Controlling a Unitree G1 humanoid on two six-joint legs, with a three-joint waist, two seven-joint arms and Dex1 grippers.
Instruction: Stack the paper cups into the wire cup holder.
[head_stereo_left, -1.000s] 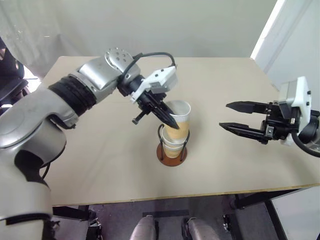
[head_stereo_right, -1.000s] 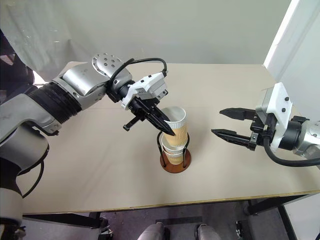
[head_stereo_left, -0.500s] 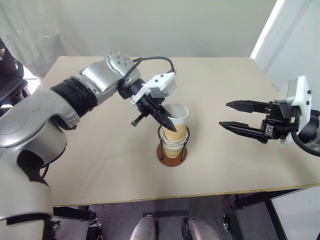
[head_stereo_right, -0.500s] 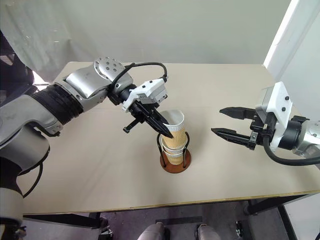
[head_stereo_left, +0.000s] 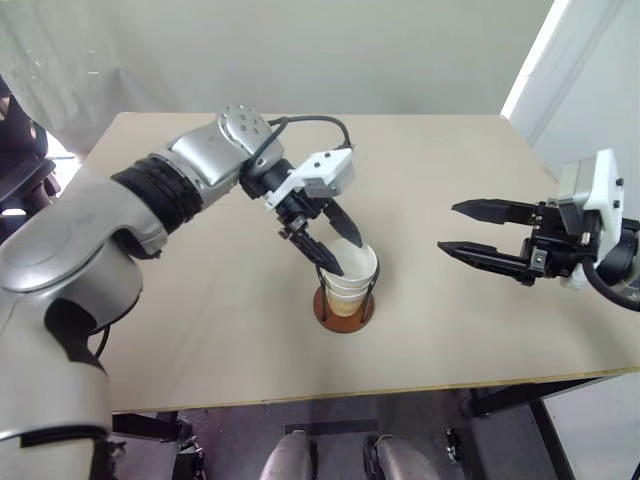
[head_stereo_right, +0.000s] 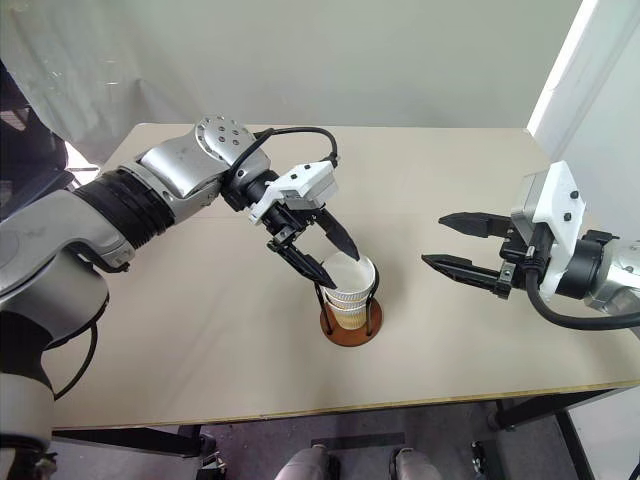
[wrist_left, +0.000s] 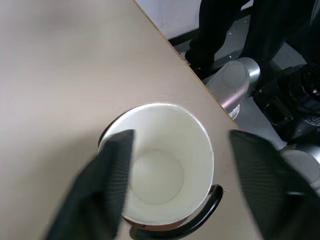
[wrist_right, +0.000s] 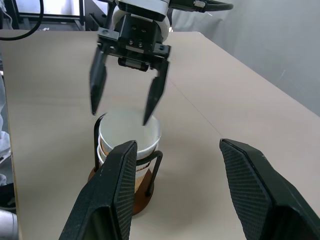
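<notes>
The paper cups (head_stereo_left: 350, 278) sat nested in the wire cup holder (head_stereo_left: 344, 305), near the middle of the table (head_stereo_left: 200, 330). Just above them hung the left gripper (head_stereo_left: 336, 247), its fingers spread apart on either side of the top cup's rim. Well to the right, the right gripper (head_stereo_left: 462, 229) hovered with its fingers parted, holding nothing.

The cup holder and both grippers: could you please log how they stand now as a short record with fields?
holder: wire cup holder upright on the table
cups: paper cups nested inside the holder
left gripper: left gripper open, fingers astride the top cup's rim, not gripping
right gripper: right gripper open, apart from the holder, holding nothing
</notes>
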